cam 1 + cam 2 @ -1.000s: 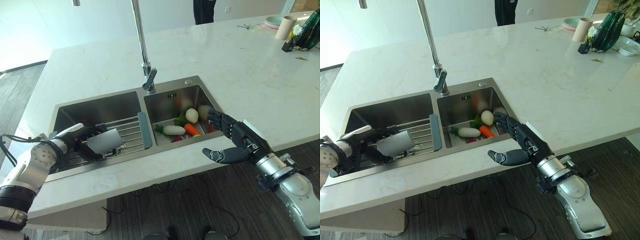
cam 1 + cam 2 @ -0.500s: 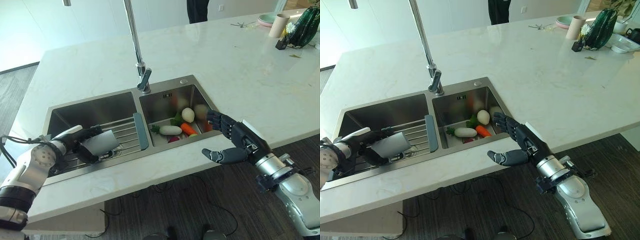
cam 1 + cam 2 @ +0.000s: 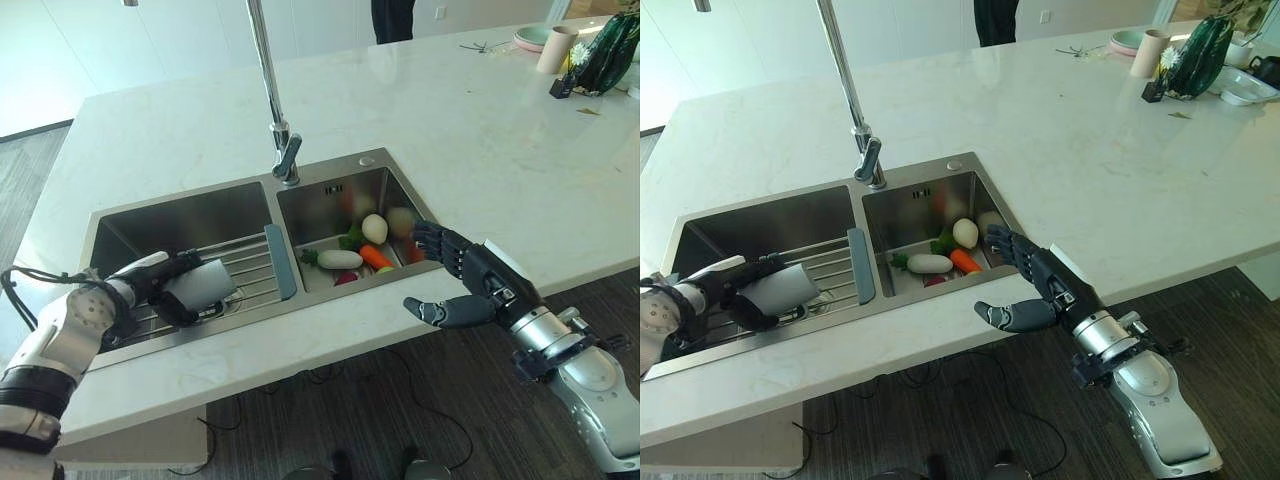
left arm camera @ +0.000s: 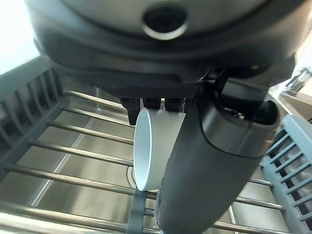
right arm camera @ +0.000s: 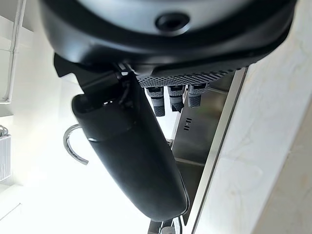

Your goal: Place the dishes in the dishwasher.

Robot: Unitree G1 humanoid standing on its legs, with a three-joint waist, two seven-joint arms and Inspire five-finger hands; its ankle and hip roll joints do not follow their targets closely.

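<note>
a pale marble counter (image 3: 480, 150) holds a steel double sink (image 3: 150, 215) with a tall tap (image 3: 275, 100) rising between its basins, the spout cut off at the top edge. a wire rack (image 3: 245, 265) with a grey end bar spans the left basin. the right basin holds vegetables (image 3: 362, 250): a white radish, a carrot and an egg-shaped pale one; others behind are partly hidden. the left hand (image 3: 150, 285) is open around a white cup (image 3: 200, 285) lying on its side over the rack, thumb across it in the left wrist view. the right hand (image 3: 465, 285) hovers at the counter's front edge, fingers loosely spread, holding nothing. far-corner items are too small to identify; no writing is legible.
</note>
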